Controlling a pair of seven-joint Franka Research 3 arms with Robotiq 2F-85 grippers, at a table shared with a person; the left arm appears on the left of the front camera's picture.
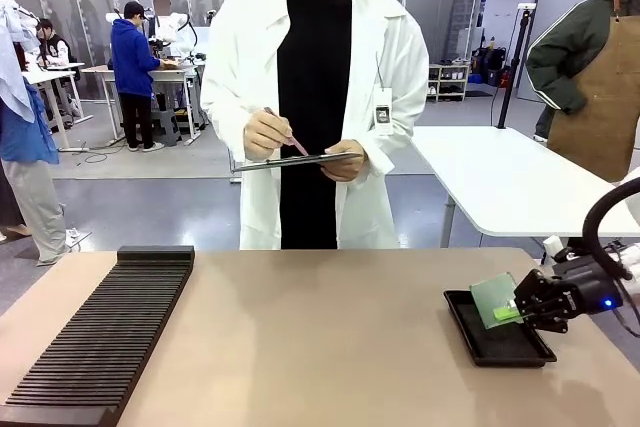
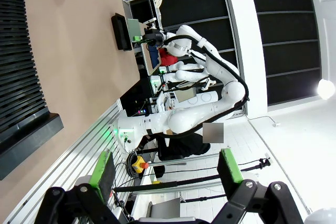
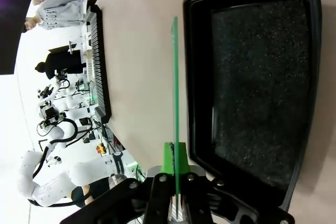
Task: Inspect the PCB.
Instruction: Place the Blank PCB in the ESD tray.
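the slotted black rack fills the lower left of the front view, probably waiting to take boards. at lower right the shallow black tray lies flat. the right gripper pinches the pcb by 1 edge, lifted and tilted above the tray, likely so a face can be checked. the left gripper, at the bottom of its wrist view, is spread and holds nothing.
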